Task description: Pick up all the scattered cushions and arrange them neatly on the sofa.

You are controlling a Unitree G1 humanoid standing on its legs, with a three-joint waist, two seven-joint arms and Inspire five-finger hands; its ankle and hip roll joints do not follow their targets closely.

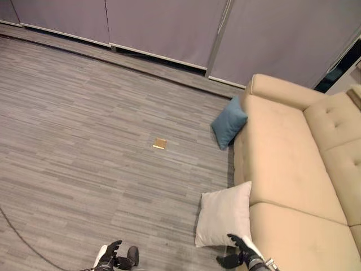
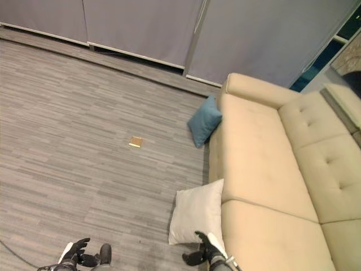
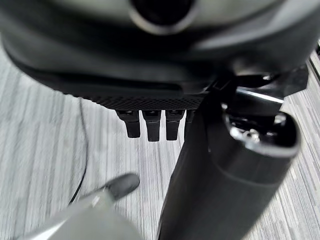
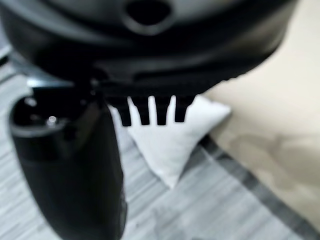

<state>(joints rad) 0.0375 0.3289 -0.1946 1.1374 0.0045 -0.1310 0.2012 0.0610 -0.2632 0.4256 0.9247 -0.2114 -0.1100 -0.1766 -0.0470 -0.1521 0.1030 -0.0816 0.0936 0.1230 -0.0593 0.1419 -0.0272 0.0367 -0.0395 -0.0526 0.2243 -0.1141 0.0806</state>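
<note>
A white cushion (image 1: 224, 215) leans on the floor against the front of the beige sofa (image 1: 287, 164), near its nearer seat. Farther off, a blue cushion (image 1: 229, 122) rests on the floor against the sofa's far arm. My right hand (image 1: 240, 253) hangs open just in front of the white cushion's near corner, holding nothing; past its straight fingers (image 4: 150, 111) lies the white cushion (image 4: 167, 142). My left hand (image 1: 110, 254) is open low over the bare floor, well left of both cushions, its fingers (image 3: 152, 125) straight.
A small tan square (image 1: 159, 144) lies flat on the grey plank floor (image 1: 84, 130) left of the blue cushion. Grey wall panels (image 1: 169, 28) run along the far side. The sofa seat holds nothing.
</note>
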